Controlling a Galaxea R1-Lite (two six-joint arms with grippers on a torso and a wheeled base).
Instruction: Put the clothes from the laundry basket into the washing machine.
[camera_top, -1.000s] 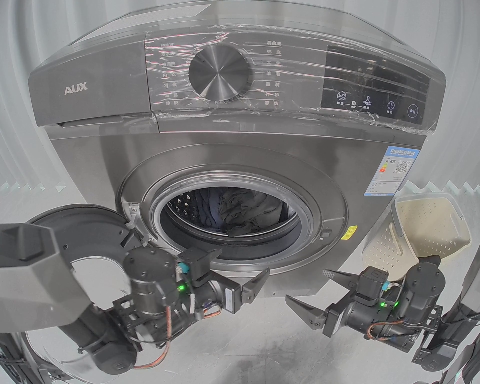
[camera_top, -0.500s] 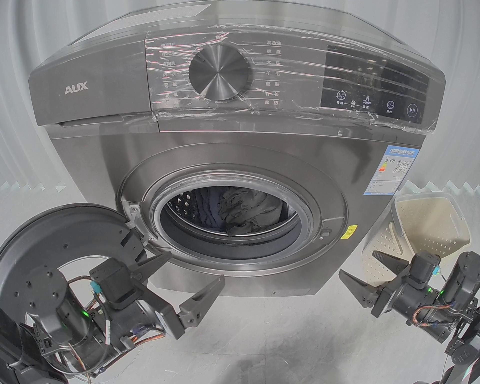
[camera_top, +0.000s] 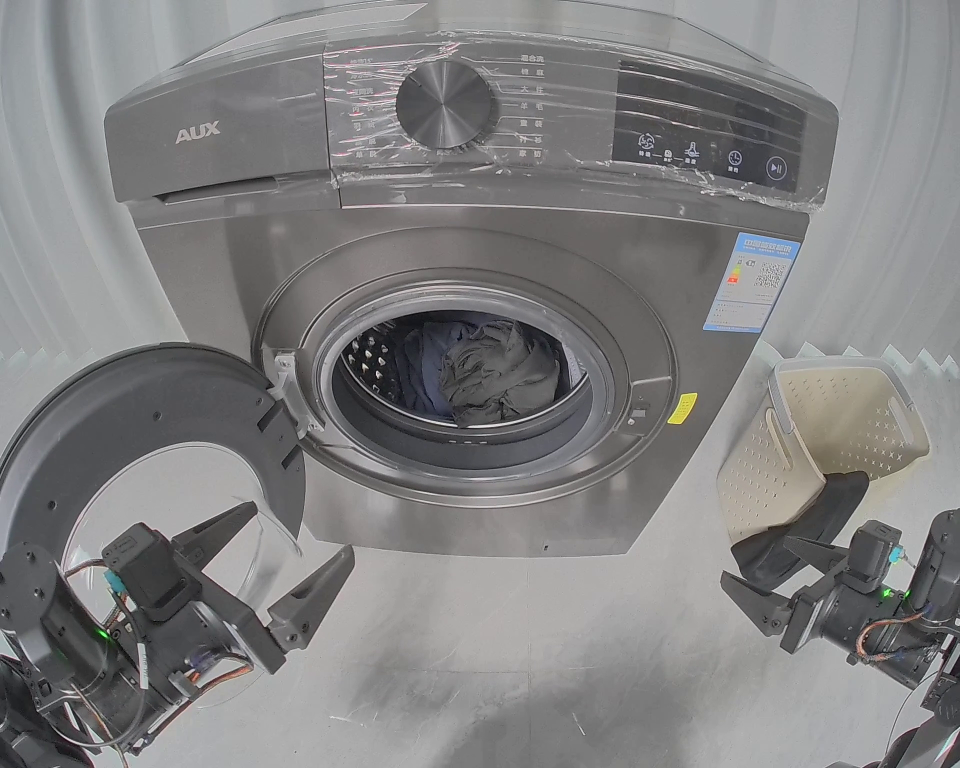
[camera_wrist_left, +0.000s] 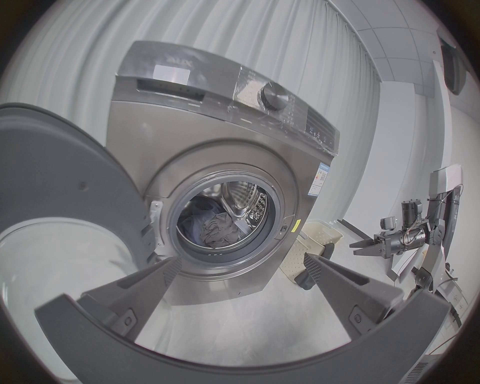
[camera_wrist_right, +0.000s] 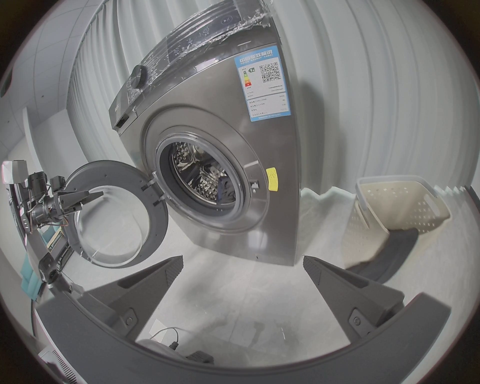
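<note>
The grey washing machine (camera_top: 470, 220) stands with its round door (camera_top: 150, 420) swung wide on the left. Dark grey and blue clothes (camera_top: 495, 372) lie inside the drum (camera_wrist_left: 215, 230). A cream laundry basket (camera_top: 850, 420) leans on the floor right of the machine, and a dark garment (camera_top: 800, 525) spills from its mouth (camera_wrist_right: 390, 255). My left gripper (camera_top: 297, 532) hangs open and empty low in front of the door. My right gripper (camera_top: 760, 563) is open and empty just in front of the dark garment, apart from it.
Bare pale floor (camera_top: 520, 630) lies between the two arms in front of the machine. White curtains (camera_top: 60, 200) run behind it. The open door's glass pane (camera_top: 160, 500) stands close behind my left gripper.
The head camera has pulled back, so the machine looks smaller and higher. Both arms have drawn away from the drum, left one to the left, right one to the right. The basket's dark garment has come into sight.
</note>
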